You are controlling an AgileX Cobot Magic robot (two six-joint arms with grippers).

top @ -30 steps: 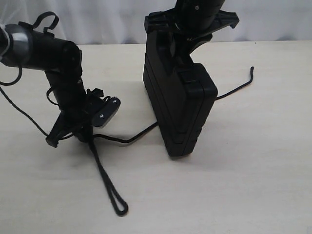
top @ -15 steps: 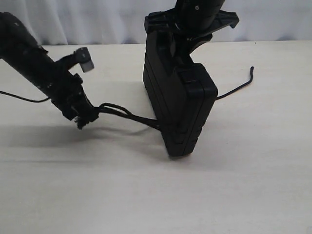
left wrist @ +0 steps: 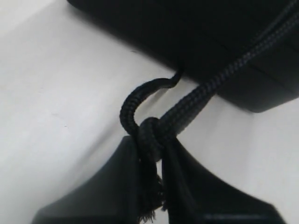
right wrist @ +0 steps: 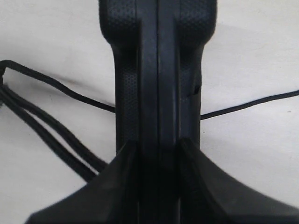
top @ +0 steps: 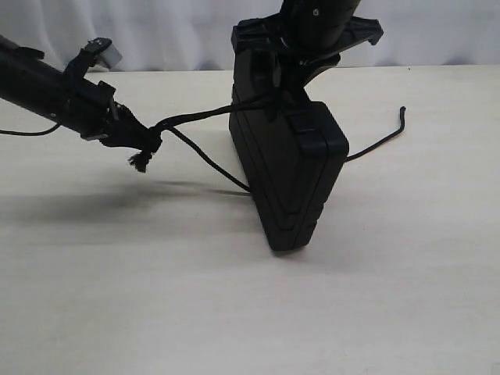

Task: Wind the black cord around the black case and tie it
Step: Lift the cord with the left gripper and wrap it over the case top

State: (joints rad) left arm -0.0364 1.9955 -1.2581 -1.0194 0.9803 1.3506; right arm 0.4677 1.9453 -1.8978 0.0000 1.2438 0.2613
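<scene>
The left tool (top: 143,143) pinches the black cord (left wrist: 196,100) at its knot (left wrist: 149,135) (frayed tuft (top: 141,162) hanging below), held above the table (top: 391,273), left of the black case (top: 293,172). The right tool (right wrist: 156,156) clamps the case upright on the table

No legible text, label, brand or number in any view — black case (top: 293,176) plain and unmarked, small pale block (top: 106,53) on the left arm (top: 47,90) too small to read
</scene>
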